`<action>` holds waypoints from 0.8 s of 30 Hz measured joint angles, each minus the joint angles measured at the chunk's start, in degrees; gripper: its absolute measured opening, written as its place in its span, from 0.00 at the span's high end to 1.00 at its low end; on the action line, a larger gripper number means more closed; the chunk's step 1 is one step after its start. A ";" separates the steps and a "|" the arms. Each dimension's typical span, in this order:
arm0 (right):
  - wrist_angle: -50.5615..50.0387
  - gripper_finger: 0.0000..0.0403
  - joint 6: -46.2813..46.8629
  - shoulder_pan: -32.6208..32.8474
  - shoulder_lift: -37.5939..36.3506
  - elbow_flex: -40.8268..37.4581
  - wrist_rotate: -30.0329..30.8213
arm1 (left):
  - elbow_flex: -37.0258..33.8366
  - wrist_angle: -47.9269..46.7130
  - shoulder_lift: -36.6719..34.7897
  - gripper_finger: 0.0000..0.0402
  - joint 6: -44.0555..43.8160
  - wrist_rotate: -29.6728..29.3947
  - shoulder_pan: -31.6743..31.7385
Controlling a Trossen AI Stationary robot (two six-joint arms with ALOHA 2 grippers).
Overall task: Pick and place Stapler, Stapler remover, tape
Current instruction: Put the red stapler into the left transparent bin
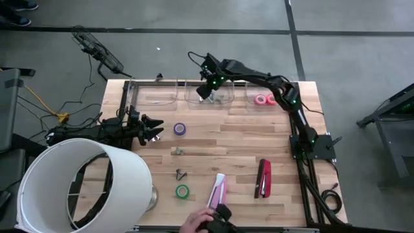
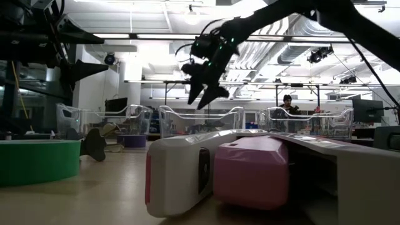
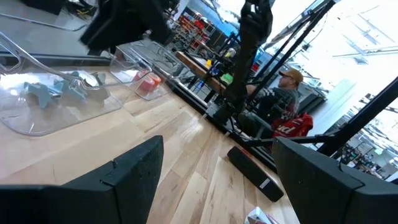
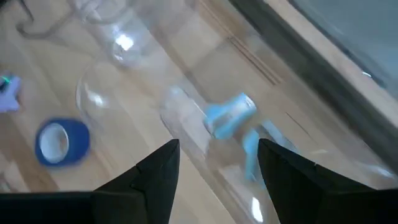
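Note:
My right gripper (image 1: 206,89) hangs open over the middle clear bin (image 1: 208,102) at the far edge, its fingers slanting down. Nothing is between them (image 4: 217,149). Stapler removers (image 4: 229,115) lie on that bin's floor below it. Pink and red tape rolls (image 1: 264,99) sit in the right bin. On the table lie purple tape (image 1: 180,129), green tape (image 1: 182,191), two stapler removers (image 1: 178,151), a red stapler (image 1: 263,178) and a pink-and-white stapler (image 1: 218,191). My left gripper (image 1: 155,131) waits open at the left, pointing level.
A third clear bin (image 1: 159,96) stands at the far left. A big white cylinder (image 1: 77,188) covers the near left corner. A person's hand (image 1: 197,223) with a dark object reaches in at the near edge, beside the pink-and-white stapler.

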 joint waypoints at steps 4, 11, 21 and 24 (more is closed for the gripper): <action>-7.65 0.48 -0.67 0.96 -4.00 -0.09 4.63 | 0.00 0.00 0.00 0.26 0.00 -0.01 0.00; -21.77 0.48 4.22 4.80 -8.55 -0.20 16.29 | 0.00 0.00 0.02 0.26 -0.01 -0.01 0.00; -22.67 0.48 15.00 10.88 -17.02 -14.37 17.07 | 0.00 0.00 0.02 0.26 0.00 -0.02 -0.02; -20.82 0.48 20.55 13.05 -21.75 -22.58 15.75 | 0.00 0.02 0.02 0.26 0.00 -0.01 -0.02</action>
